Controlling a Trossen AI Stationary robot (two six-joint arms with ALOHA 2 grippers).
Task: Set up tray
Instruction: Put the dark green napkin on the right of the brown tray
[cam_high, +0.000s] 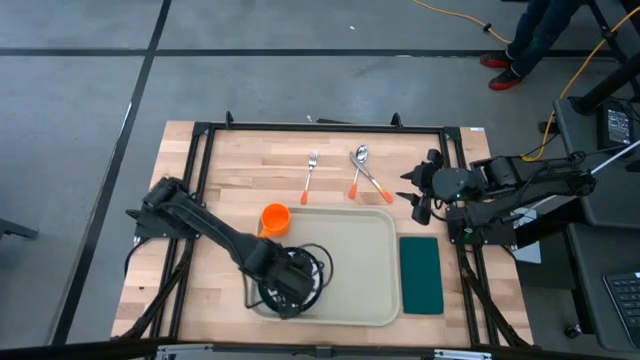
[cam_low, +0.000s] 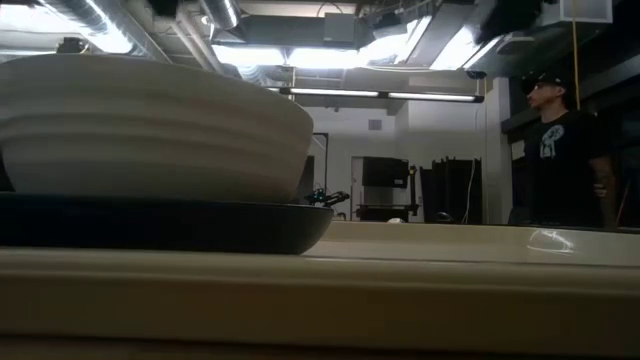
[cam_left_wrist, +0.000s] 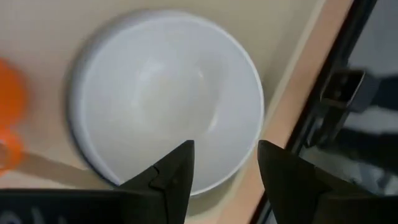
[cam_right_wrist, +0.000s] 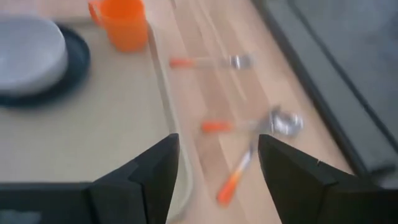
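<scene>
Open left hand (cam_left_wrist: 224, 165) hovers over white bowl (cam_left_wrist: 166, 106) on tray (cam_high: 365, 265); cup (cam_high: 275, 218) beside.

Cream tray flat on the wooden table

The tray (cam_high: 370, 262), a large beige rectangle with rounded corners and a raised rim, lay level near the table's front edge, long side across, carrying a white bowl on a dark plate at its left end.

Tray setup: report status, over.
Left claw open above white bowl on tray. Right claw open, over tray's edge by cutlery. Nothing blocking.
</scene>
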